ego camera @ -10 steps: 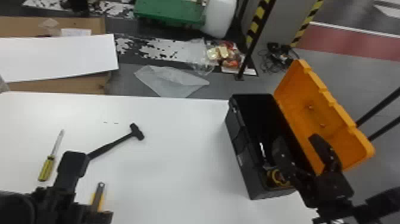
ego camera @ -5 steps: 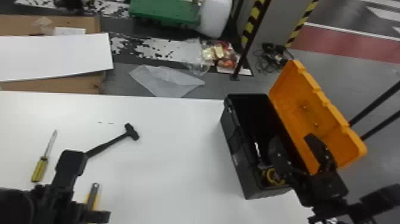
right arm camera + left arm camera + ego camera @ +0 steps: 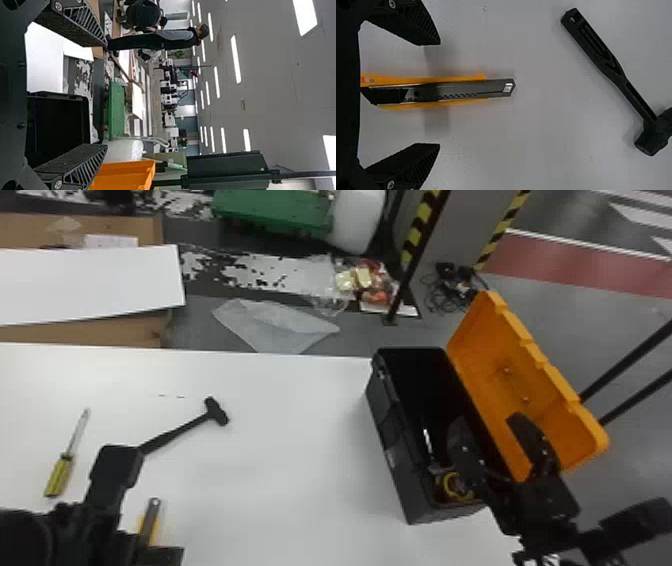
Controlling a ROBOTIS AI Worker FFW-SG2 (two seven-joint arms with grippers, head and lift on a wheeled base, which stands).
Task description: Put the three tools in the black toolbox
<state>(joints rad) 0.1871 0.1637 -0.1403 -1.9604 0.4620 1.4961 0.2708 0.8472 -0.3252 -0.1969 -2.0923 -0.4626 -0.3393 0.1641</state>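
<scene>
Left gripper [image 3: 440, 94], wide open, empty; the knife [image 3: 494, 89] lies on the bench [image 3: 542, 150] between its fingers, long axis along its reach. Right gripper [image 3: 489, 422], open, empty, over the toolbox [image 3: 400, 470], is farther off.

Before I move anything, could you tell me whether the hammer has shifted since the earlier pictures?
No, the hammer keeps its place on the table, judged against the toolbox.

My head cam views the worktop [image 3: 300, 470] from above, forward-down; left wrist looks down close, shares hammer [image 3: 216, 411]; right wrist looks outward, shares toolbox [image 3: 392, 450].
</scene>
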